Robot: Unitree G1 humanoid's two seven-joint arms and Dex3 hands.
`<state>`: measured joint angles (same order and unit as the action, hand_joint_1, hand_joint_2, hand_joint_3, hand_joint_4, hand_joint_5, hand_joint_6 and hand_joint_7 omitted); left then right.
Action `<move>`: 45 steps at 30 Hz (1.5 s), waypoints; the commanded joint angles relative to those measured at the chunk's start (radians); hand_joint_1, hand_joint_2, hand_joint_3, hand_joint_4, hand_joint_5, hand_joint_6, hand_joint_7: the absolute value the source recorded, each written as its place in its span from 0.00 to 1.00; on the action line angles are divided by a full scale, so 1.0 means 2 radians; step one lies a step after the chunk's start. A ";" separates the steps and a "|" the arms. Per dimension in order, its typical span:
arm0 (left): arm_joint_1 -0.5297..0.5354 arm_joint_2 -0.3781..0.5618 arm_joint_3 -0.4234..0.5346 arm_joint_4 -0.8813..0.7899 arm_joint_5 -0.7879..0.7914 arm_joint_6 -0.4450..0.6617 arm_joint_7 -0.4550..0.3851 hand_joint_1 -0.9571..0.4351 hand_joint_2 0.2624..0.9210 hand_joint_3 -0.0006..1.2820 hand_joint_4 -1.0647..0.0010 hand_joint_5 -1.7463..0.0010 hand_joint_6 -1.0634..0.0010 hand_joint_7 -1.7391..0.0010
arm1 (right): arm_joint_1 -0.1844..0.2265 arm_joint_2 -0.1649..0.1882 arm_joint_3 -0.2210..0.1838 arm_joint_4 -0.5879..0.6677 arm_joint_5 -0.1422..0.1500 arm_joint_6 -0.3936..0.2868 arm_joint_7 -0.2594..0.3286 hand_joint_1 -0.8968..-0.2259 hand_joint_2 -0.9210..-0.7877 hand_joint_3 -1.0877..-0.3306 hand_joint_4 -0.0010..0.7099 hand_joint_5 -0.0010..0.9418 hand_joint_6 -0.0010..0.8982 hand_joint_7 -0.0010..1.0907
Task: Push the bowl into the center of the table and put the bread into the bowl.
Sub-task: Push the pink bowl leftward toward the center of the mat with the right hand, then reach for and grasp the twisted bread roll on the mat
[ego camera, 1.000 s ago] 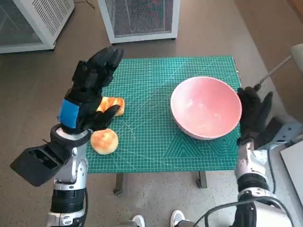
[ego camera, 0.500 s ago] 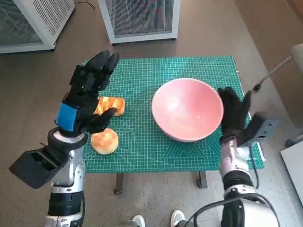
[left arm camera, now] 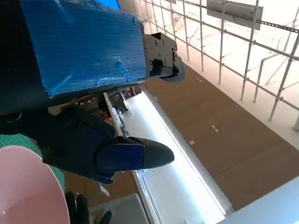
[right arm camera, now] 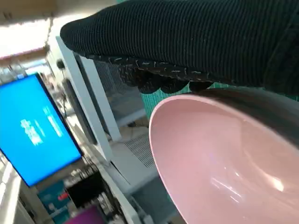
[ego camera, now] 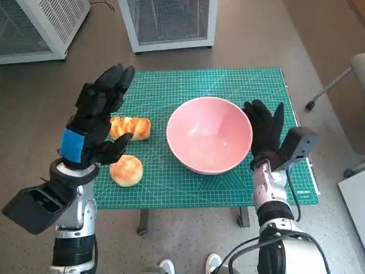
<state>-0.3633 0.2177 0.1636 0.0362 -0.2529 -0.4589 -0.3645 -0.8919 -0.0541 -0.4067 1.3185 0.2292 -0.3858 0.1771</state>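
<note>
Near mid-table, pink bowl point(ego camera: 209, 141) sits with gloved right hand point(ego camera: 264, 132) flat against its side, fingers spread, gripping nothing, placed to push. Left hand point(ego camera: 96, 117) hovers open, empty, above two bread rolls point(ego camera: 126, 169), ready for pickup

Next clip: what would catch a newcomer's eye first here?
The big pink bowl near the middle of the green mat, with the gloved right hand flat against its right side. Left of it lie two pieces of bread, under the raised, blue-taped left hand, fingers spread.
</note>
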 commanded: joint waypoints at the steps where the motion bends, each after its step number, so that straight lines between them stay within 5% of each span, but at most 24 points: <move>1: 0.007 0.003 0.005 -0.011 0.006 0.001 0.011 0.22 1.00 0.31 0.76 1.00 0.83 0.80 | -0.005 0.010 0.005 0.009 -0.011 0.017 -0.010 0.59 0.00 0.51 0.53 0.01 0.23 0.41; 14: 0.003 0.000 0.001 -0.002 0.020 -0.004 0.026 0.22 1.00 0.31 0.76 1.00 0.81 0.82 | -0.016 0.016 0.005 0.010 -0.018 0.031 -0.008 0.58 0.00 0.53 0.53 0.01 0.23 0.40; 26: 0.001 -0.003 -0.002 0.006 0.014 -0.007 0.024 0.22 1.00 0.31 0.76 1.00 0.80 0.83 | -0.025 -0.004 0.001 0.003 -0.019 0.019 -0.001 0.61 0.00 0.54 0.55 0.01 0.24 0.39; 34: -0.003 0.000 0.002 0.013 0.005 -0.006 0.019 0.23 1.00 0.31 0.76 1.00 0.80 0.83 | -0.035 -0.011 0.001 -0.017 -0.012 -0.047 0.032 0.61 0.00 0.53 0.55 0.01 0.22 0.41; 45: -0.018 0.012 0.007 0.033 0.010 -0.012 0.016 0.22 1.00 0.31 0.76 1.00 0.79 0.84 | -0.023 -0.022 0.023 -0.086 -0.005 -0.205 0.156 0.52 0.00 0.56 0.54 0.00 0.14 0.54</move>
<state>-0.3786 0.2281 0.1681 0.0950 -0.2341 -0.4681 -0.3276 -0.9634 -0.0883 -0.3738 1.1810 0.2027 -0.7322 0.4278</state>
